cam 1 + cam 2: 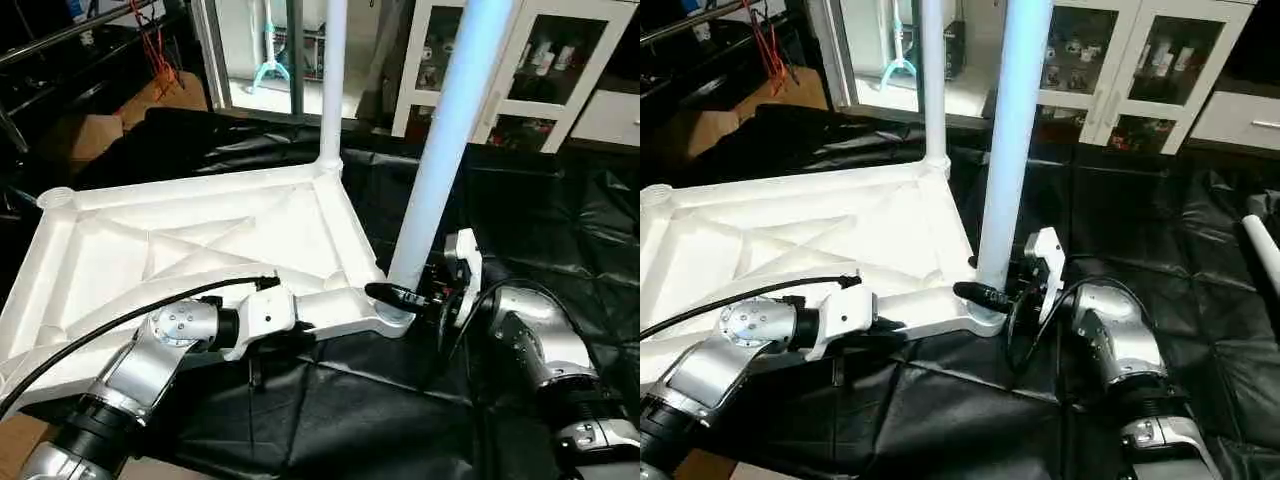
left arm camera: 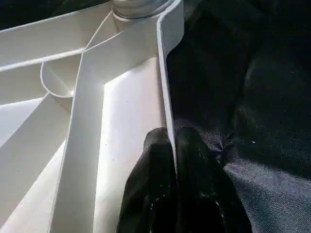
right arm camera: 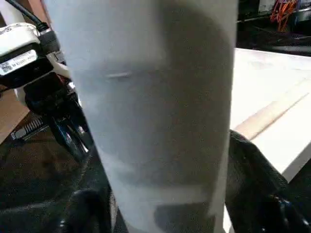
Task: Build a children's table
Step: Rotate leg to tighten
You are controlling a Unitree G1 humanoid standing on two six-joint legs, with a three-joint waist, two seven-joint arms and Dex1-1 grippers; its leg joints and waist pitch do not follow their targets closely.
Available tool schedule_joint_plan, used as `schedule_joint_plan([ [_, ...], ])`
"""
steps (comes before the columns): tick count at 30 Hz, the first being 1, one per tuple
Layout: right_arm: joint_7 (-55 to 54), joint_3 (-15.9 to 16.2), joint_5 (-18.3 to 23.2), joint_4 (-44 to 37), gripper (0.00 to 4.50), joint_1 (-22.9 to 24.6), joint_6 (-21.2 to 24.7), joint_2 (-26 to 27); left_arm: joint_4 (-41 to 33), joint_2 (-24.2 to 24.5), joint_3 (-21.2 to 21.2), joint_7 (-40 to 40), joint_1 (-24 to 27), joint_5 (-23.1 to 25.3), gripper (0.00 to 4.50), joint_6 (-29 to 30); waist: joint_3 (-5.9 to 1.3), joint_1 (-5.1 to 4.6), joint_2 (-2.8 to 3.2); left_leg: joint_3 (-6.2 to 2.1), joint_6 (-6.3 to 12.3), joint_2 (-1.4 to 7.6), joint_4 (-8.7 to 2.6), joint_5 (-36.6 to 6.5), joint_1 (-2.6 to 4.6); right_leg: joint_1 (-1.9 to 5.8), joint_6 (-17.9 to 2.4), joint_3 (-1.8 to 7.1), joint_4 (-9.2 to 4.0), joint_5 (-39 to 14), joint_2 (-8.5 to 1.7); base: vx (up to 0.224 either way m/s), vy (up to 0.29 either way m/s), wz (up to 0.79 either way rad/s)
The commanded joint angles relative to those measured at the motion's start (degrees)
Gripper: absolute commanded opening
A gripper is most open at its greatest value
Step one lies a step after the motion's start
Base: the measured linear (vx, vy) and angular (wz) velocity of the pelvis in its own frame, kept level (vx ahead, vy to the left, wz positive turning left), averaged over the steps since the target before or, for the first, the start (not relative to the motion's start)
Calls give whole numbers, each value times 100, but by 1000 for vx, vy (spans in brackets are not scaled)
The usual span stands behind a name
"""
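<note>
A: From the head we see the tabletop (image 1: 190, 250) lying underside up on the black sheet (image 1: 520, 230), two legs standing in its corner sockets; our right gripper (image 1: 405, 296) sits at the near leg (image 1: 440, 150).

B: Our right wrist view shows its fingers (image 3: 252, 170) straddling that leg. The left wrist view shows our left gripper (image 2: 175, 145) pinching the tabletop's rim wall.

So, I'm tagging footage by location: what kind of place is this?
Probably an indoor lab or workshop: glass-door cabinets with small items, black sheeting under the tabletop, metal rails behind.
</note>
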Motion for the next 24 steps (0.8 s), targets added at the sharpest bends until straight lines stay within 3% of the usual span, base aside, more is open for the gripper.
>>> schedule_joint_plan([
  [1,-472,-138,-175,154,242,-61,-90,-23,143,3,-265,-126,104,129,0,-10,-282,-8,-36,-32,509,157,-328,-212,83,236,-1539,189,-327,1162,-364,0,0,0],
  [7,-1428,-163,-445,365,208,-31,-38,240,177,-47,-232,46,84,198,0,121,-272,-71,-38,-41,454,146,-345,-237,79,242,-1516,195,-339,1078,-369,0,0,0],
  [11,-3245,-475,-646,854,201,-113,58,739,110,-325,-152,589,-50,369,0,890,-229,-147,-35,-42,197,150,-403,-468,102,219,-1503,208,-381,543,-376,0,0,0],
  [12,-3729,-555,-687,998,200,-152,58,864,120,-455,-135,784,-107,423,0,1125,-223,-167,-33,-34,66,145,-409,-600,126,213,-1484,227,-417,287,-381,0,0,0],
  [14,-5606,-1057,-503,1614,200,-353,-100,1476,316,-1369,17,1976,-448,625,0,2154,-205,-178,-26,-32,-91,151,-431,-716,148,190,-1478,236,-452,91,-392,0,0,0],
  [15,-5606,-1057,-503,1614,200,-353,-100,1476,316,-1369,17,1976,-448,625,0,2154,-209,-190,-24,-19,-153,162,-433,-761,173,178,-1479,244,-454,25,-394,0,0,0],
  [16,-6081,-1215,-403,1783,200,-416,-214,1653,413,-1703,81,2357,-561,641,0,2388,-208,-179,-37,-26,-194,157,-437,-918,155,203,-1437,246,-479,-113,-393,0,0,0],
  [17,-6081,-1215,-403,1783,200,-416,-214,1653,413,-1703,81,2357,-561,641,0,2388,-215,-152,-30,-48,-203,148,-439,-871,148,215,-1391,236,-482,-69,-398,0,0,0],
  [20,-6568,-1244,-431,2098,200,-604,-482,2112,642,-2381,-58,2735,-811,672,0,2540,-232,-115,-39,-47,-184,137,-438,-954,170,205,-1255,231,-493,110,-374,0,0,0],
  [22,-6356,-1120,-540,2075,200,-661,-484,2135,620,-2366,-137,2656,-792,710,0,2478,-235,-107,-50,-57,-158,130,-442,-909,134,231,-1191,222,-476,285,-367,0,0,0],
  [23,-5917,-967,-619,1992,256,-697,-427,2078,585,-2227,-198,2510,-737,741,0,2284,-231,-113,-58,-63,-103,123,-448,-977,118,239,-1160,212,-482,286,-362,0,0,0],
  [24,-5410,-794,-739,1843,270,-693,-517,1923,526,-2002,-180,2392,-645,785,0,2164,-232,-118,-66,-70,-62,121,-448,-1042,106,248,-1141,210,-491,233,-368,0,0,0],
])
